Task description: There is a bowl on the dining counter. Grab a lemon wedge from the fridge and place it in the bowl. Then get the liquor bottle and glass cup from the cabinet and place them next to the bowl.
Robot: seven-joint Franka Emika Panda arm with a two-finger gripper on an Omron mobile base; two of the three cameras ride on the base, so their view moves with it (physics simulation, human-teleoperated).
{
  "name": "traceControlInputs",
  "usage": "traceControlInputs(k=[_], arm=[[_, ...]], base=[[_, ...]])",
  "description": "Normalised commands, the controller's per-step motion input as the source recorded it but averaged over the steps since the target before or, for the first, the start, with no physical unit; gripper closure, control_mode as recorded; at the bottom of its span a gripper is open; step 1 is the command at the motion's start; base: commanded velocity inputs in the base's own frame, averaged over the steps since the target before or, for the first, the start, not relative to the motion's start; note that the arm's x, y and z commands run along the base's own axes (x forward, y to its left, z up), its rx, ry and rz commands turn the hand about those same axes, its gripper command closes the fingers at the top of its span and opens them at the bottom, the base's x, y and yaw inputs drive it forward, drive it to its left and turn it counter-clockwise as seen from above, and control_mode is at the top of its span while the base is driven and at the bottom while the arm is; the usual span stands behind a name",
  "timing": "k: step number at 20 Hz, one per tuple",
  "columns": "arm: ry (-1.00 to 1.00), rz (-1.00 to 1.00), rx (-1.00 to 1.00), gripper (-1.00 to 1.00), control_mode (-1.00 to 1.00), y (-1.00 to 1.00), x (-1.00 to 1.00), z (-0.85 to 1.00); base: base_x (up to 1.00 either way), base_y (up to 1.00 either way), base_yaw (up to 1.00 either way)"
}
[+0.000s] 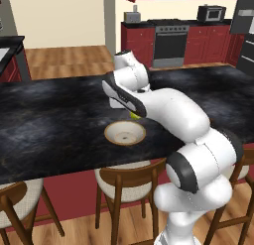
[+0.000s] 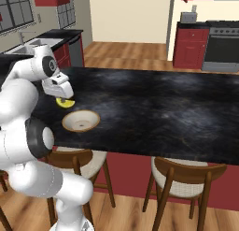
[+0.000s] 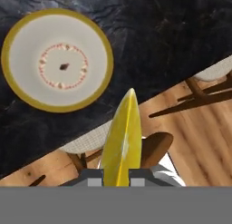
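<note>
Between the fingers (image 3: 117, 180): wedge (image 3: 121, 139), pinched | below, off to one side: bowl (image 3: 57, 60), on surface (image 3: 172, 41)

Wooden stools (image 1: 124, 182) below; stove (image 1: 170, 40) beyond.

open air lies above the bowl (image 3: 56, 60) (dining counter (image 1: 49, 120) around it bare).

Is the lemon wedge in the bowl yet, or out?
Out. The lemon wedge is pinched in the end effector above the counter; the bowl holds no lemon.
</note>
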Motion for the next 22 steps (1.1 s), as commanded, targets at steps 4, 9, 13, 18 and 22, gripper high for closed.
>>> traceControlInputs(k=[4, 9, 13, 18, 22], arm=[[0.14, -0.02, 0.00, 1.00, -1.00, 0.00, 0.62, -0.71], [0.10, -0.02, 0.00, 1.00, -1.00, 0.00, 0.57, -0.66], [0.05, 0.00, 0.00, 1.00, -1.00, 0.00, 0.44, -0.69], [-0.05, 0.00, 0.00, 1.00, -1.00, 0.00, 0.08, -0.62], [-0.15, 0.00, 0.00, 1.00, -1.00, 0.00, 0.04, -0.50]], base=[[0.00, 0.00, 0.00], [0.00, 0.00, 0.00], [0.00, 0.00, 0.00], [0.00, 0.00, 0.00], [0.00, 0.00, 0.00]])
